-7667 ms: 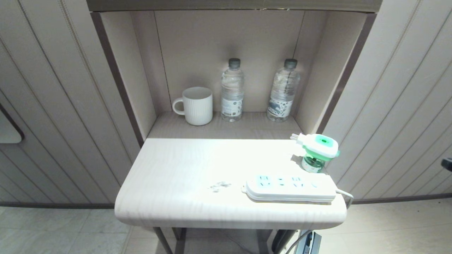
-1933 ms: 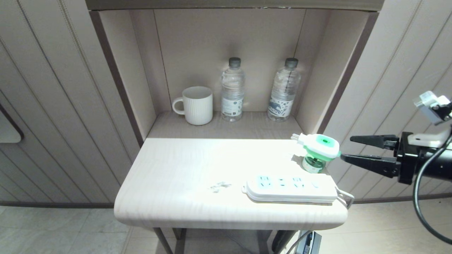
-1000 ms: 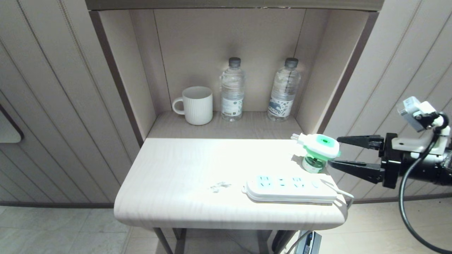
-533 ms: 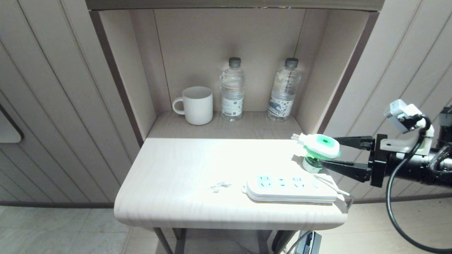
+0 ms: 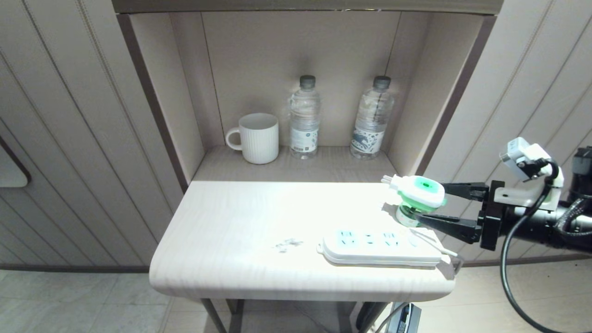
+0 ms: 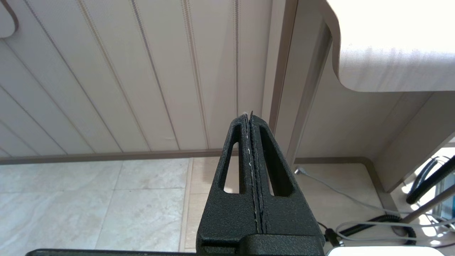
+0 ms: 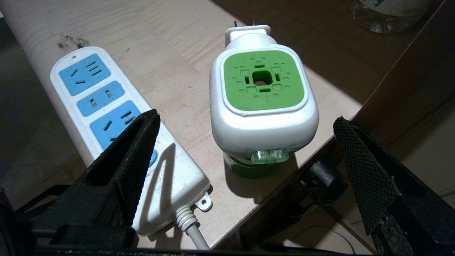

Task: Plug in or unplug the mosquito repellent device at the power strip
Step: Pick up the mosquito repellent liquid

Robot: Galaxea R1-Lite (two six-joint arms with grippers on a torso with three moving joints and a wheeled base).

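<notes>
The mosquito repellent device (image 5: 418,192) stands upright on its green bottle at the table's right rear corner. It is unplugged, its prongs pointing away from my gripper. In the right wrist view its green top (image 7: 263,81) faces up. The white power strip (image 5: 379,245) lies flat in front of it, sockets empty (image 7: 106,103). My right gripper (image 5: 429,200) comes in level from the right, open wide. Its fingertips (image 7: 149,121) flank the device's near end without touching it, and one finger hangs over the strip's cord end. My left gripper (image 6: 249,117) is parked low beside the table, shut and empty.
A white mug (image 5: 256,138) and two water bottles (image 5: 304,118) (image 5: 372,118) stand in the alcove behind. The panelled wall (image 5: 508,92) is close on the right, just past the table's edge (image 5: 444,277). The strip's cord (image 7: 193,231) drops over that edge.
My right gripper has moved left from beside the table until its open fingers flank the device. The device and power strip have stayed put.
</notes>
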